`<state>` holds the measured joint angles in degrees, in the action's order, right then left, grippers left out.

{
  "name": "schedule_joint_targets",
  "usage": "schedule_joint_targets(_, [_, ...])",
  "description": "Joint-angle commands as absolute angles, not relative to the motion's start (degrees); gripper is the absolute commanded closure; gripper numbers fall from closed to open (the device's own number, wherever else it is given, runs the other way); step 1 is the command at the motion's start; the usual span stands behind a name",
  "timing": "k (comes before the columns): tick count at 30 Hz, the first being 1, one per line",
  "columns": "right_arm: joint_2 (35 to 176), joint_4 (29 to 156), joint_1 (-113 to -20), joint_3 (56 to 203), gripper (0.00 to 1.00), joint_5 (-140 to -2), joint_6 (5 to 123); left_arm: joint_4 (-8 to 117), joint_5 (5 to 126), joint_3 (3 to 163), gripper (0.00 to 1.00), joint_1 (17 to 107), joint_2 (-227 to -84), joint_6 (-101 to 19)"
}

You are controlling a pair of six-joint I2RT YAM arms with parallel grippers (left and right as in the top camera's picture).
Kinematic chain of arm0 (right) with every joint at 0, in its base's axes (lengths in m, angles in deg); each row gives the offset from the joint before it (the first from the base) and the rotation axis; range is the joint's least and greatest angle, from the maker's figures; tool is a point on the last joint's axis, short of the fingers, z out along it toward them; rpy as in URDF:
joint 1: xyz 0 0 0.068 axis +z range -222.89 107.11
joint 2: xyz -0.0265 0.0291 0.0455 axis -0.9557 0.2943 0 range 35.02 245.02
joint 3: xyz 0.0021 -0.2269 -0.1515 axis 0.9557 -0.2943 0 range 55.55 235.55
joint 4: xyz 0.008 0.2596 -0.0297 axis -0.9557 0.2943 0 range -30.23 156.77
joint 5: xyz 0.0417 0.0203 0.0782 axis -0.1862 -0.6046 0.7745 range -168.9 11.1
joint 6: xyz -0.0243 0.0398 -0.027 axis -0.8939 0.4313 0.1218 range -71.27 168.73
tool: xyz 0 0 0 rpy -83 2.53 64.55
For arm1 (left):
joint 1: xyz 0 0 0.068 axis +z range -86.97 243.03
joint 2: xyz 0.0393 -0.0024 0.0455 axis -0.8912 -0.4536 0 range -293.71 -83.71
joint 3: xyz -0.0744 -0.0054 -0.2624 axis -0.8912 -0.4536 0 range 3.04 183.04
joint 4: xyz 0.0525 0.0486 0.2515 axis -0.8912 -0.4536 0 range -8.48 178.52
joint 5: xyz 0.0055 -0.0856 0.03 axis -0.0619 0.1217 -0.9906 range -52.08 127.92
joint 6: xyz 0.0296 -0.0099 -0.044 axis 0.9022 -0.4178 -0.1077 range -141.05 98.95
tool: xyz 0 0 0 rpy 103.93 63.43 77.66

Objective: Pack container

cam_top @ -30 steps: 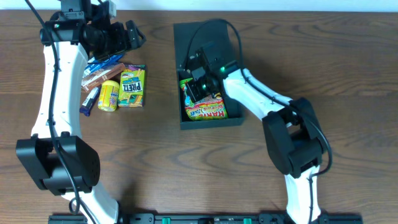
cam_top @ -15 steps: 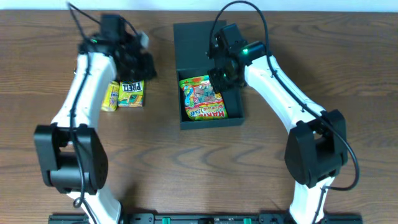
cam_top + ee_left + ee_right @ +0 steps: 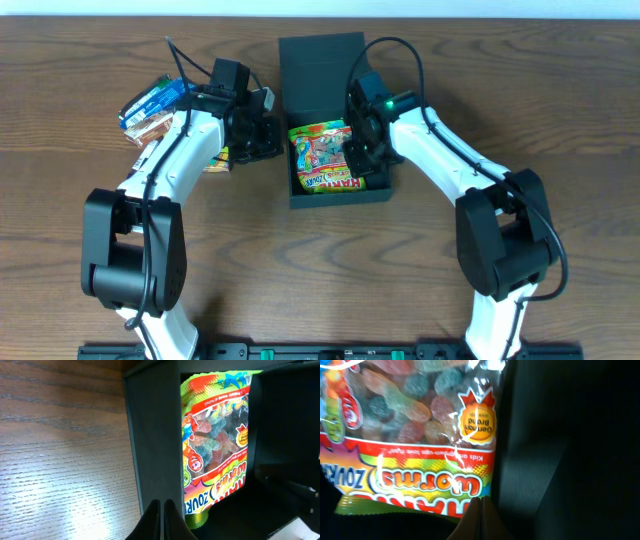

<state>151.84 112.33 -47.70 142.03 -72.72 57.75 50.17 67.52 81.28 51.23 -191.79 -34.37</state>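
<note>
The container (image 3: 340, 197) is a dark teal square box at the table's middle, its lid (image 3: 318, 62) lying open behind it. A bright gummy worms bag (image 3: 325, 155) lies flat inside. My left gripper (image 3: 275, 145) is shut with nothing in it, and its tips (image 3: 161, 516) hover over the box's left wall (image 3: 150, 445), beside the bag (image 3: 215, 445). Inside the box my right gripper (image 3: 360, 168) is also shut and holds nothing. In the right wrist view its tips (image 3: 480, 516) are at the right edge of the bag (image 3: 420, 435), over the dark floor (image 3: 545, 435).
Loose snack packets lie left of the container: a blue packet (image 3: 152, 98) and a brown one (image 3: 150, 128). A green and yellow box (image 3: 216, 160) is mostly hidden under the left arm. Bare wood table (image 3: 320, 270) spreads in front.
My left gripper left the snack pile, swung right to the container's left wall and shut. The right gripper lifted off the bag, went to the back right, then came down by the bag's right side.
</note>
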Motion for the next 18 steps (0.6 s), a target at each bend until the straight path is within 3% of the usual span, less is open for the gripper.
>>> schedule_joint_targets(1, [152.58, 111.98, -46.78, 140.63, 0.99, -75.35, 60.70, 50.28, 67.33, 81.10, 0.94, 51.41, -191.85, -35.05])
schedule_joint_targets(18, [155.03, 109.22, -42.91, 140.15, 0.99, -72.81, 60.48, 50.24, 67.33, 81.08, 0.94, 51.37, -191.85, -35.29])
